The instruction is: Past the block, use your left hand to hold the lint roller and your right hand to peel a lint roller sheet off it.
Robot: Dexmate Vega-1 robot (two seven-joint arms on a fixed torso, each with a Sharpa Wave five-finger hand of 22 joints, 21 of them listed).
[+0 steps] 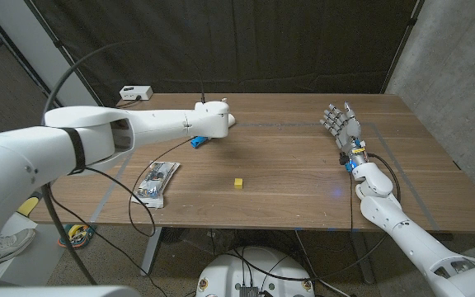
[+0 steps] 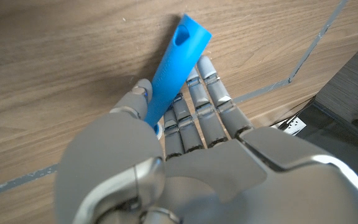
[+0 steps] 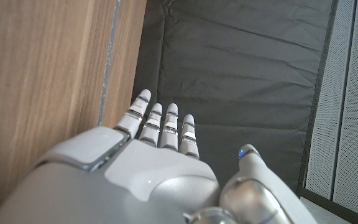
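Nearest the head camera, the left arm (image 1: 97, 136) swept in from the near left corner and reached across the table (image 1: 287, 173) toward its far middle. At its end the left hand (image 1: 213, 118) was turned down over the roller (image 1: 197, 141), of which the head view gave little more than a blue bit poking out beneath the wrist. From the left wrist, the blue handle (image 2: 176, 62) lay flat on the wood, slanting away from the palm, with its holed end farthest out. Long fingers (image 2: 211, 93) lay straight along one side of the handle and the thumb (image 2: 140, 92) lay against the other; they looked to be touching it, but whether they truly gripped it I could not tell, and the sheet end of the roller was hidden under the palm.

Yellow, small, the block (image 1: 238, 182) sat on the table nearer the robot than the roller, well apart from both hands. A clear packet (image 1: 158, 181) lay near the front left edge, and a white box (image 1: 135, 92) stood at the far left corner.

Over on the right side, the right hand (image 1: 340, 124) was held up above the table, its fingers (image 3: 161, 127) straight, slightly apart and holding nothing, close to a grey tape line (image 1: 390, 161).
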